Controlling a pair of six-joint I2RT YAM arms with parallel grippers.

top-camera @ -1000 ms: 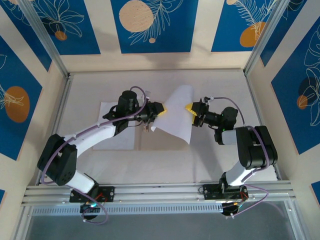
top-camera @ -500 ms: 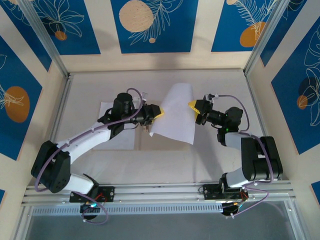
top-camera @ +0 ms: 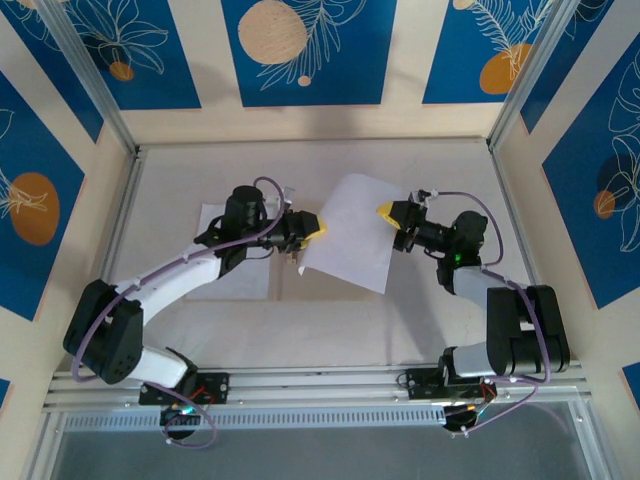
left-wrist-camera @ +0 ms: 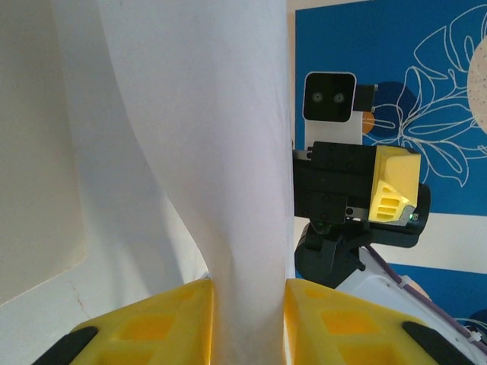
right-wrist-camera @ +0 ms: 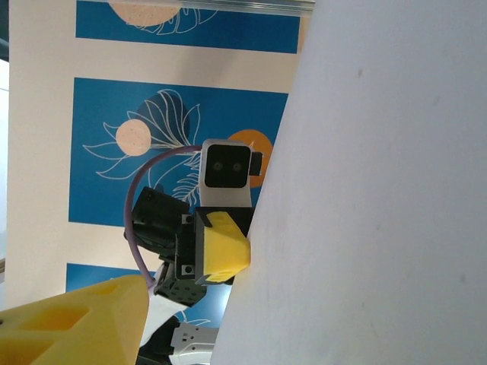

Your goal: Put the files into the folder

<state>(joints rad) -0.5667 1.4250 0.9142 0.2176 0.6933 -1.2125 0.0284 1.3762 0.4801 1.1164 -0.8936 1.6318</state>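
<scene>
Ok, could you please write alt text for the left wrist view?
A white sheet runs up the picture, pinched at the bottom between the yellow fingers of the left gripper. At its right edge, the right gripper faces the camera, before a blue patterned wall.

Raised sheet [top-camera: 352,232] across table [top-camera: 330,320] centre.

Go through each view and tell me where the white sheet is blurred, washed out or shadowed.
Top external: light even, sheet crisp. Left wrist: sheet shaded grey along its curl, left gripper's fingers slightly soft. Right wrist: sheet close to the lens, nearly featureless, its edge soft; the wall pattern behind is sharp.
</scene>
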